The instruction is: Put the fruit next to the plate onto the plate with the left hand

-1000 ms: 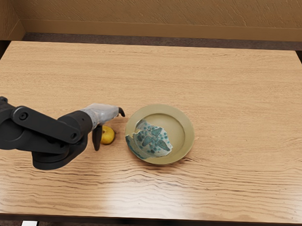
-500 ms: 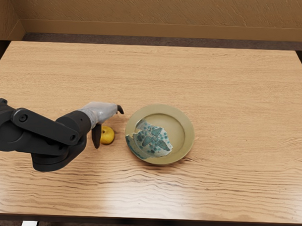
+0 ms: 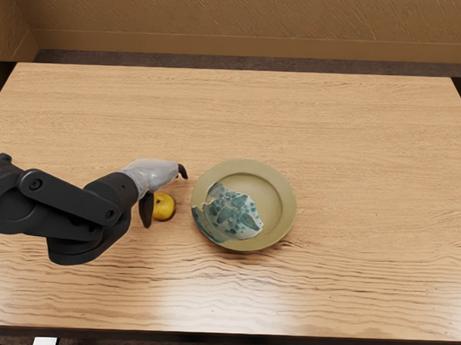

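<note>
Yellow and round, the fruit lies on the wood-grain table just left of the plate. Its left edge is hidden behind a dark thumb. The left hand, pale grey with dark tips, hovers over it, fingers loosely spread and clasping nothing. The shallow olive plate carries a crinkled teal-patterned piece, hard to identify.
</note>
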Controlling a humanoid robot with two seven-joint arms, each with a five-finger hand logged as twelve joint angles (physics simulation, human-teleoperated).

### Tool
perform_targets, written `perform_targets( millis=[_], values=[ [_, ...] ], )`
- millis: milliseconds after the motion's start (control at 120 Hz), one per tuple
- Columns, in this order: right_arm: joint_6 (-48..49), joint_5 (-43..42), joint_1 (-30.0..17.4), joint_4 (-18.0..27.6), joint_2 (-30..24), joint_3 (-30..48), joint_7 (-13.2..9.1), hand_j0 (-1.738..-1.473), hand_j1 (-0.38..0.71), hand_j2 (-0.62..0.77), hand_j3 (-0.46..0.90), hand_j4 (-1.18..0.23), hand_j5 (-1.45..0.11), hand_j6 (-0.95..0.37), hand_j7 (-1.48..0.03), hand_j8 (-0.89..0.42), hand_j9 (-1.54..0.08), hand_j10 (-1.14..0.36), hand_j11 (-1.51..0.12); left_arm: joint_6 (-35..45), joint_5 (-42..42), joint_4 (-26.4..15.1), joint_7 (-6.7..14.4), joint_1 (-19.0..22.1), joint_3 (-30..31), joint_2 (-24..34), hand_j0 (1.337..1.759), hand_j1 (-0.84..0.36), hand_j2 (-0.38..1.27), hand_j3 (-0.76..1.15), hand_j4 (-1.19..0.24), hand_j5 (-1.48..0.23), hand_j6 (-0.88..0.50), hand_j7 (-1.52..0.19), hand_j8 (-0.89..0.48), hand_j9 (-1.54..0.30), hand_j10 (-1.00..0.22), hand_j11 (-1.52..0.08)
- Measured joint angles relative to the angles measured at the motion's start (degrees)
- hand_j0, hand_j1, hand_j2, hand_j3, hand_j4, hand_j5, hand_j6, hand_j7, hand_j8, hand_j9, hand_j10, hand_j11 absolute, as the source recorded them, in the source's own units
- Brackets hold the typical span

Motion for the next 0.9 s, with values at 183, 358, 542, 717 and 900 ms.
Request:
perform_targets(
  millis=[183,358,542,717,900],
  values=[
    [0.0,0.0,0.0,0.0,0.0,0.0,0.01,-1.658,-0.32,0.0,0.0,-0.02,-0.03,-0.02,-0.03,-0.02,-0.03,-0.02,-0.03,0.0,0.77,0.1,0.0,0.17,0.07,0.09,1.658,-0.03,0.06,0.0,-0.31,-0.41,-0.31,-0.41,-0.31,-0.41,-0.31,-0.41],
    [0.0,0.0,0.0,0.0,0.0,0.0,0.01,-1.658,-0.32,0.0,0.0,-0.02,-0.03,-0.02,-0.03,-0.02,-0.03,-0.02,-0.03,0.0,1.02,0.34,0.0,0.33,0.03,0.0,1.658,-0.06,0.07,0.0,-0.35,-0.45,-0.35,-0.45,-0.35,-0.45,-0.35,-0.45],
    [0.0,0.0,0.01,0.0,0.0,0.0,0.01,-1.658,-0.32,0.0,0.0,-0.02,-0.03,-0.02,-0.03,-0.02,-0.03,-0.02,-0.03,0.0,1.05,0.46,-0.06,0.44,-0.03,-0.26,1.658,-0.08,0.08,0.0,-0.36,-0.47,-0.36,-0.47,-0.36,-0.47,-0.36,-0.47],
    [0.0,0.0,0.0,0.0,0.0,0.0,0.02,-1.658,-0.32,0.0,0.0,-0.02,-0.03,-0.02,-0.03,-0.02,-0.03,-0.02,-0.03,0.0,1.04,0.48,-0.17,0.44,-0.06,-0.09,1.658,-0.08,0.09,0.0,-0.37,-0.47,-0.37,-0.47,-0.37,-0.47,-0.37,-0.47],
    [0.0,0.0,0.0,0.0,0.0,0.0,0.01,-1.658,-0.32,0.0,0.0,-0.02,-0.03,-0.02,-0.03,-0.02,-0.03,-0.02,-0.03,-0.03,1.09,0.5,-0.2,0.7,-0.02,-0.18,1.657,-0.09,0.07,0.0,-0.36,-0.48,-0.37,-0.48,-0.37,-0.48,-0.37,-0.48]
  ],
)
